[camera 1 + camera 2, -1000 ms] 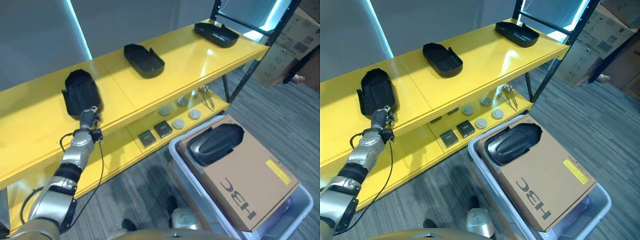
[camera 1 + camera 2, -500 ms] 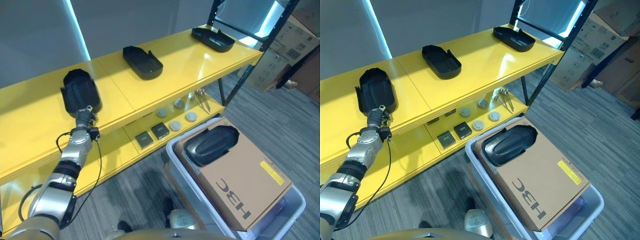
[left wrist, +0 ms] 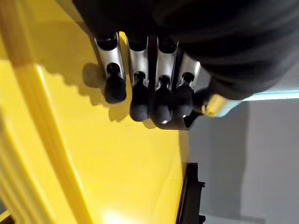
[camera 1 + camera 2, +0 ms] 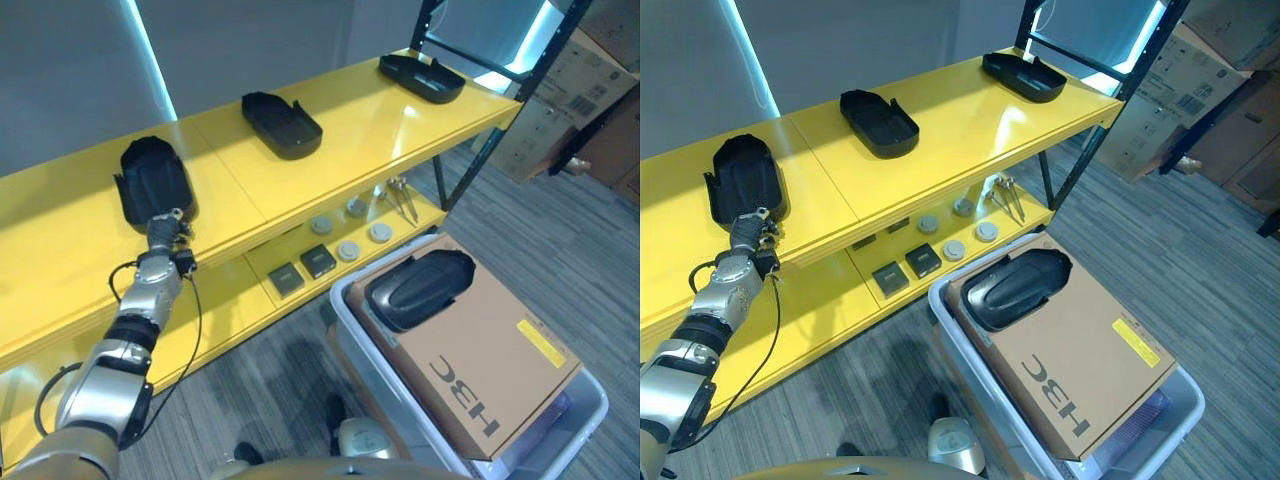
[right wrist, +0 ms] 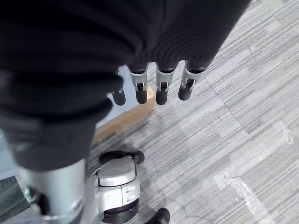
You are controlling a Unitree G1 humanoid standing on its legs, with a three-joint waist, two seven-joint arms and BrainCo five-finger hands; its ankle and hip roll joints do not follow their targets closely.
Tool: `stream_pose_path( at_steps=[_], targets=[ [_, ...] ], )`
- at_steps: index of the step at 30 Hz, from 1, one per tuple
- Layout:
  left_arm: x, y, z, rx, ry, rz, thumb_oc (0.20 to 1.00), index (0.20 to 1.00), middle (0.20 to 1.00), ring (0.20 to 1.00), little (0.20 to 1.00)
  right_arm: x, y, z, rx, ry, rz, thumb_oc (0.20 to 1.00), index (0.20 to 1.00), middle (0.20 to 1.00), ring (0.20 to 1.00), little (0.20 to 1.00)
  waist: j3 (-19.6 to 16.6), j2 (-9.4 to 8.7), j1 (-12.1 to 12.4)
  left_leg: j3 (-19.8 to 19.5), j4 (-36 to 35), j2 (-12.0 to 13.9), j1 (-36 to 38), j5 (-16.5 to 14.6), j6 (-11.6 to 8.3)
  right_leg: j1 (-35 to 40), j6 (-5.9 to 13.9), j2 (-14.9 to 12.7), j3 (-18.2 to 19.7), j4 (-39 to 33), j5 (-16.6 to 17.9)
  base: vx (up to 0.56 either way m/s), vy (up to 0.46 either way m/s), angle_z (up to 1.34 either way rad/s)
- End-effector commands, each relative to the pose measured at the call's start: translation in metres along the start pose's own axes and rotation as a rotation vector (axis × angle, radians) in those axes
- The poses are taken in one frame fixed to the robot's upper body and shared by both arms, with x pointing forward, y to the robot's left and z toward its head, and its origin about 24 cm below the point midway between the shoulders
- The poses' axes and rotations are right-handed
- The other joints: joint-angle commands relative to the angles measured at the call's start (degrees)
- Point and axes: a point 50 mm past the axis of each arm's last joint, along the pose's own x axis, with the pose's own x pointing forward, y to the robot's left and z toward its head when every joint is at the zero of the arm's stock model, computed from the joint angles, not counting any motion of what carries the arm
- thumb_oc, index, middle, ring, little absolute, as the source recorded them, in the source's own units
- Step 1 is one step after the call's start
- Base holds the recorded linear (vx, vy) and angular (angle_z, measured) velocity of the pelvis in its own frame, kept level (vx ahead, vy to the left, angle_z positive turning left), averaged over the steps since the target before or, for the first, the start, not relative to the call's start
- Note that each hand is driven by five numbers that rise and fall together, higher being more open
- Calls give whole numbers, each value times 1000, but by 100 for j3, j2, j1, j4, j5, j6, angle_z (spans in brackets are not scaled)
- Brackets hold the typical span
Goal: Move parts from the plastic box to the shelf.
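Left robot hand (image 4: 166, 228) rests at the near end of a black part (image 4: 152, 182) on the yellow shelf (image 4: 370, 120), fingers curled, gripping nothing. I count three parts there. One part (image 4: 420, 288) lies on a cardboard carton (image 4: 490, 360) in the plastic box (image 4: 345, 310). My right robot hand (image 5: 154, 88) hangs relaxed over floor.

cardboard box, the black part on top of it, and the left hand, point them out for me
cardboard box (image 4: 495, 365), left eye view, its bare top face
black part (image 4: 420, 288), left eye view, middle of its shell
left hand (image 4: 160, 233), left eye view, its back, at the shelf edge
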Motion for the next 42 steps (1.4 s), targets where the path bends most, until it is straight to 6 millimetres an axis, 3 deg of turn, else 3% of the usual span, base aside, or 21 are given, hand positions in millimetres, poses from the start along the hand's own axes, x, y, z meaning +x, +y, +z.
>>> stream_pose_path(
  at_steps=[1,8,13,15,18,20,23,26,27,30,32,35,42],
  targets=[
    [2,-7,43,-65,-202,-77,1000,1000,1000,1000,1000,-2,-5,-5,-58,22,-1,1000,1000,1000,1000,1000,-34,63,61,-360,609,607,-172,-304,-307,137,564,-455,43,252,-447,-24,59,0],
    [-44,-38,51,-95,-312,-408,1000,1000,1000,1000,1000,-1,6,-8,-5,9,-4,1000,1000,1000,1000,1000,-142,126,437,-542,448,386,-42,-371,-178,350,604,-573,-172,163,-407,-66,80,3],
    [-78,-40,53,-139,-322,-628,1000,1000,1000,1000,1000,0,14,-3,39,-9,-13,1000,1000,1000,1000,1000,-185,150,731,-683,403,194,-81,-322,-23,386,586,-675,-301,168,-291,-170,105,19],
    [-102,-41,53,-231,-301,-784,1000,1000,1000,1000,1000,2,17,3,90,-17,-36,1000,1000,1000,1000,1000,-199,197,963,-916,390,-32,-88,-377,108,427,644,-804,-361,269,-241,-216,193,21],
    [-112,-37,54,-220,-320,-813,1000,1000,1000,1000,1000,3,20,2,164,-12,-64,1000,1000,1000,1000,1000,-191,227,1074,-1052,330,-213,-68,-398,216,382,735,-930,-384,410,-137,-158,158,25],
    [-115,-31,53,-204,-328,-810,1000,1000,1000,1000,1000,3,22,0,232,-5,-91,1000,1000,1000,1000,1000,-185,236,1124,-1090,255,-331,-38,-403,280,306,805,-1016,-392,487,-15,-163,159,17],
    [-123,-15,52,-159,-349,-788,1000,1000,1000,1000,1000,4,19,-8,344,9,-143,1000,1000,1000,1000,1000,-171,242,1258,-999,50,-526,30,-444,313,10,950,-1266,-602,543,520,-172,105,-3],
    [-128,8,40,-193,-313,-747,1000,1000,1000,1000,1000,4,18,-11,336,9,-140,1000,1000,1000,1000,1000,-162,310,1510,-629,-173,-540,171,-493,252,-144,1010,-1377,-1420,851,609,-187,90,-45],
    [-129,17,37,-207,-323,-697,1000,1000,1000,1000,1000,4,15,-8,285,-7,-129,1000,1000,1000,1000,1000,-180,356,1634,-320,-222,-529,179,-470,297,-214,1001,-1487,-1969,1171,525,-234,98,-123],
    [-130,23,33,-269,-329,-652,1000,1000,1000,1000,1000,5,8,0,246,-29,-126,1000,1000,1000,1000,1000,-203,383,1778,84,-206,-507,157,-480,381,-231,896,-1527,-2642,1492,331,-135,54,-122],
    [-130,25,33,-309,-341,-613,1000,1000,1000,1000,1000,5,5,3,225,-35,-130,1000,1000,1000,1000,1000,-210,356,1818,282,-169,-493,146,-503,438,-196,848,-1534,-2887,1479,275,-55,-42,-92],
    [-125,23,31,-358,-348,-558,1000,1000,1000,1000,1000,5,5,-2,177,-31,-119,1000,1000,1000,1000,1000,-202,253,1760,509,11,-363,104,-544,483,-114,726,-1360,-2987,1115,189,19,-181,-122],
    [-115,11,29,-399,-333,-530,1000,1000,1000,1000,1000,4,9,-18,163,20,-127,1000,1000,1000,1000,1000,-340,126,1422,704,186,-55,319,-628,371,-187,686,-1090,-2821,687,141,70,-201,-58]
  ],
)
